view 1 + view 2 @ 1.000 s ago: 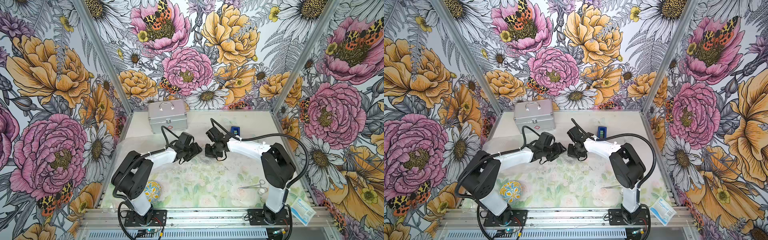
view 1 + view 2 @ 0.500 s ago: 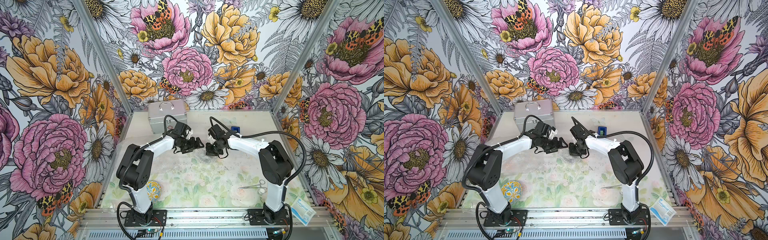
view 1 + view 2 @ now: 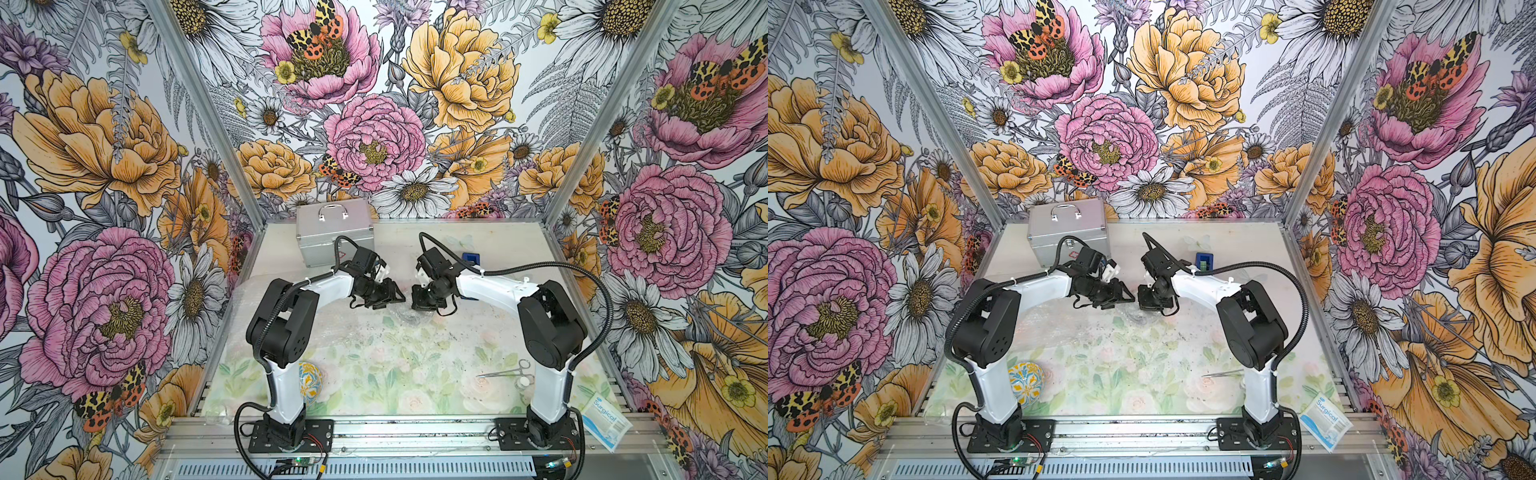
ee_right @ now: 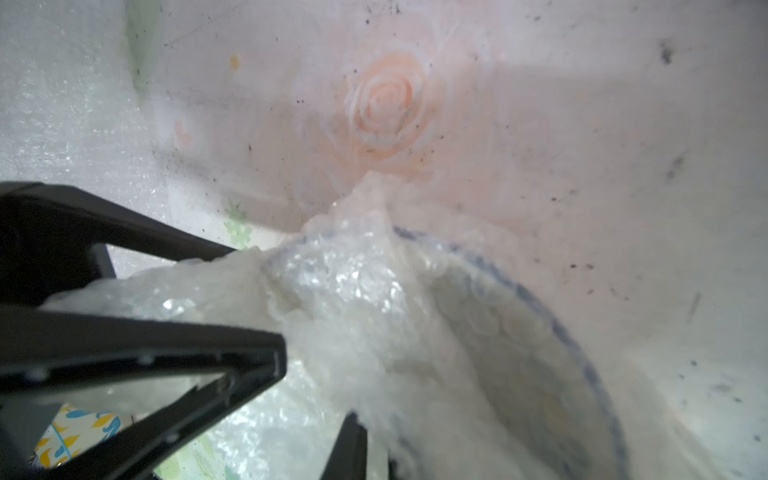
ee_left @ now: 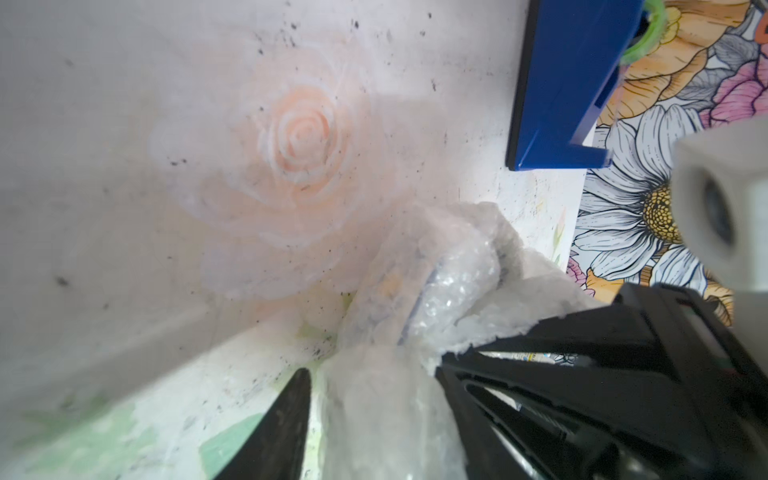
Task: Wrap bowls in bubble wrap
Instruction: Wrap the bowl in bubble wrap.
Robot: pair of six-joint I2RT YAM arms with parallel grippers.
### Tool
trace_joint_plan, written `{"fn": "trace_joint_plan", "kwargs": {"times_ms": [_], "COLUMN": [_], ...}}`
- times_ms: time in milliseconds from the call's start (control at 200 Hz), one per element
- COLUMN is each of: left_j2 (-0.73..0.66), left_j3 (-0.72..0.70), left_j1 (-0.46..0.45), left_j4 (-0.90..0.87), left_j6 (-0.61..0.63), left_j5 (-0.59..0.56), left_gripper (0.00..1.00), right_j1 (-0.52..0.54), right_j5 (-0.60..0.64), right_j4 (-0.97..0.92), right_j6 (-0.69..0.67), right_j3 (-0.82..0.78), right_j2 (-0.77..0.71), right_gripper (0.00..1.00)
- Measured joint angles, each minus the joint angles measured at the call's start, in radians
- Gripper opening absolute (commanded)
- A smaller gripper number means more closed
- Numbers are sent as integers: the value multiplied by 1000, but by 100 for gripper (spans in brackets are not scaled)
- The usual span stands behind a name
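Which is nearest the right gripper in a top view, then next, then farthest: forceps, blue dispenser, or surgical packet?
From the right gripper, in a top view:
1. Blue dispenser, just behind it, toward the back wall.
2. Forceps, toward the front, beside the right arm.
3. Surgical packet, at the front right corner.

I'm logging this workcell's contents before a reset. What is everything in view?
bowls: 2, blue-patterned; bare bowl beside the left arm's base, wrapped bowl between the grippers
bubble wrap: count unclear, whitish; bunched round one bowl, spread under the left arm
case: 1, silver, back left
tape dispenser: 1, blue, back
scissor-shaped tool: 1, metal, front right
packet: 1, white-blue, front right rail
table: 1, pale floral
left gripper: black, wrap between its jaws
right gripper: black, pinching wrap
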Motion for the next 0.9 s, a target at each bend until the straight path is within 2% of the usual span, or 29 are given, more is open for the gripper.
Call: {"fn": "trace_joint_plan", "kwargs": {"times_ms": [60,135,270,350,400,455,585,770,820,860,901], "left_j2": [-4,-6,-6,-6,-6,-6,-13,-41,-52,-65,-77], "left_j3": [-4,-11,-19,-19,-20,-27,-60,-105,-120,-136,-150], "left_j1": [5,9,10,10,7,0,-21,-93,-112,-127,-138], "left_j4": [3,13,25,32,36,48,103,179,205,220,231], "left_j6": [-2,-8,-26,-40,-40,-55,-82,-139,-157,-172,-182], "left_j5": [4,5,11,16,18,17,9,-50,-66,-84,-100], "left_gripper": [55,44,34,23,12,4,0,0,0,0,0], "right_j1": [0,0,0,0,0,0,-2,-55,-90,-120,-144], "right_j5": [0,0,0,0,0,3,35,132,159,197,250], "right_j4": [0,0,0,0,0,0,-3,-54,-56,-53,-49], "right_j6": [0,0,0,0,0,6,9,24,29,32,26], "right_j3": [0,0,0,0,0,0,0,0,-5,-19,-40], "right_j2": [0,0,0,0,0,-2,-47,-242,-314,-376,-439], "right_gripper": [13,13,13,14,18,29,43,39,41,47,45]}}
